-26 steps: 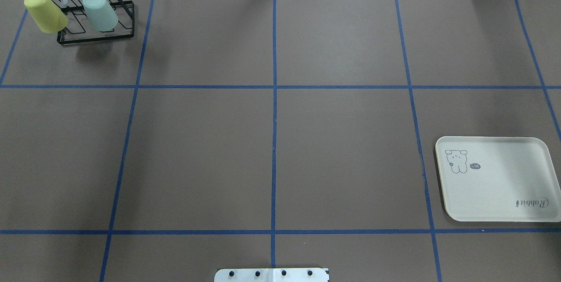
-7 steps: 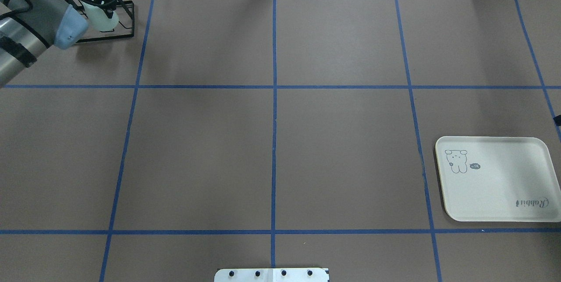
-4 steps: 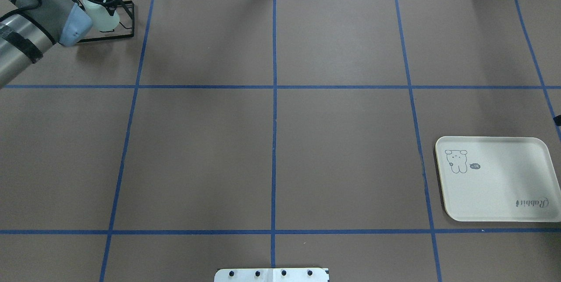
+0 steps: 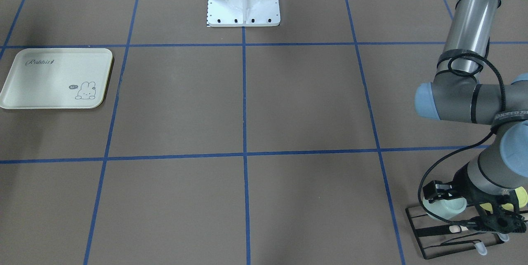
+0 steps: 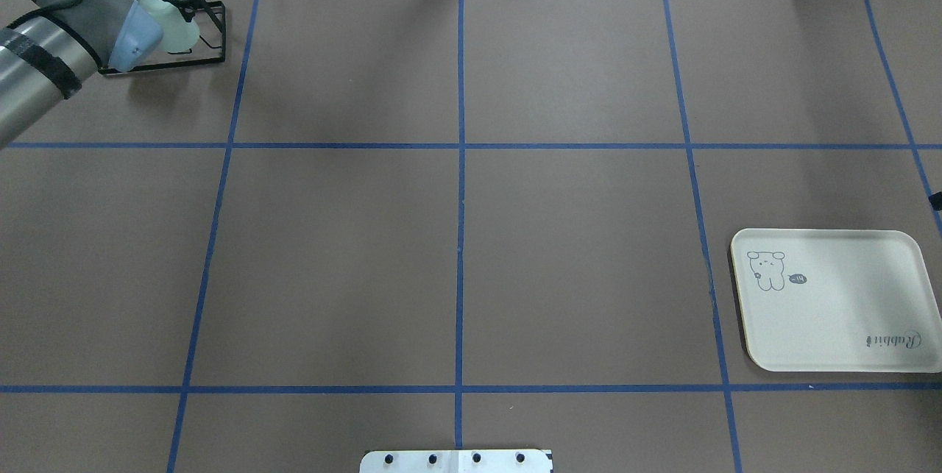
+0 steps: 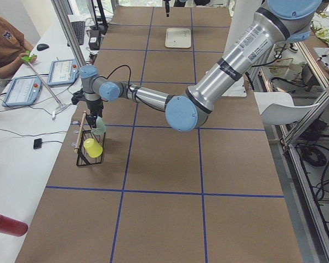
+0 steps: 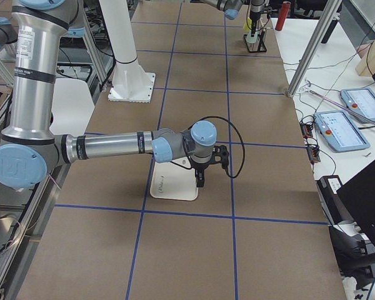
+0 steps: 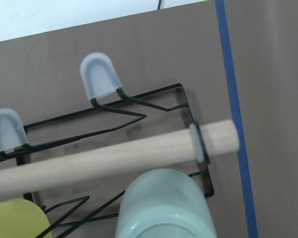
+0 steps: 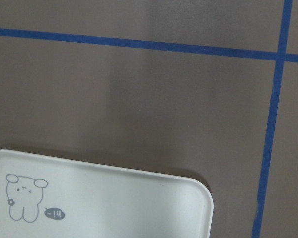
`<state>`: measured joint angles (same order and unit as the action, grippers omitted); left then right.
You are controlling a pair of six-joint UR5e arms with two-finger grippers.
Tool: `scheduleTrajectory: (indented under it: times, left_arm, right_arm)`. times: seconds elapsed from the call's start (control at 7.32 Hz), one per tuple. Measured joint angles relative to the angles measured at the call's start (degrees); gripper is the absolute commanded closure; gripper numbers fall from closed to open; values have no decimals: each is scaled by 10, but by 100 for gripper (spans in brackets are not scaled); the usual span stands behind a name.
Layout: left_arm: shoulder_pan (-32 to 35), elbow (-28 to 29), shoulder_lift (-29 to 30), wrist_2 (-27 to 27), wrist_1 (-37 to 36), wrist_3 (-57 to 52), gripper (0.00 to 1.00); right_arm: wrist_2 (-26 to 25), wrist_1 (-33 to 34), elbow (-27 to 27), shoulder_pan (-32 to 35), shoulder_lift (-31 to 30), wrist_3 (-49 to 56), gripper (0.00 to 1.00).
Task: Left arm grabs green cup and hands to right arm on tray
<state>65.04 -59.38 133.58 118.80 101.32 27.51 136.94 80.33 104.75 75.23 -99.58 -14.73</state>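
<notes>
Facing the robot, we see the left arm [image 4: 466, 42] reach down to the black wire rack [image 4: 415, 232] at a corner of the table [image 4: 288, 104]. Its jaws stand either side of the green cup [image 4: 443, 210]. We cannot tell whether they have closed on it. The rack holds that cup and a yellow-green cup [image 4: 522, 197] just beside it. The tray [image 4: 53, 71] lies well apart, with nothing on it but its print.

From overhead, the green cup [image 5: 180, 28] sits in the rack, half hidden by the wrist.

From the left end, both cups lean in the rack beside a wooden rod [image 6: 82, 131].

From the right end, the right arm [image 7: 112, 147] hangs over the tray's edge. We cannot tell the state of its jaws.

The left wrist camera shows the rod crossing just above the green cup [image 8: 164, 208]. We judge a careless pull could catch the cup on the rod or a prong. That could drag the light rack along or knock the neighbouring cup.

The right wrist camera shows only one long side of the tray [image 9: 114, 203], bearing only its bunny drawing.
</notes>
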Motion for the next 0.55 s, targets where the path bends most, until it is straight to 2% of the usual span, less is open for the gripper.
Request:
scheduleTrajectory:
  times: [0.14,0.27,0.41,0.55]
  left_arm:
    - [0,3,2,0,1,0,41]
    - [0,6,3,-1,3,0,81]
    - [1,7,4,-1,4,-1,100]
    - [4,5,4,0,4,-4,100]
  right_arm:
    - [0,0,0,0,0,0,0]
    - [0,0,0,0,0,0,0]
    - [0,0,0,0,0,0,0]
    - [0,0,0,0,0,0,0]
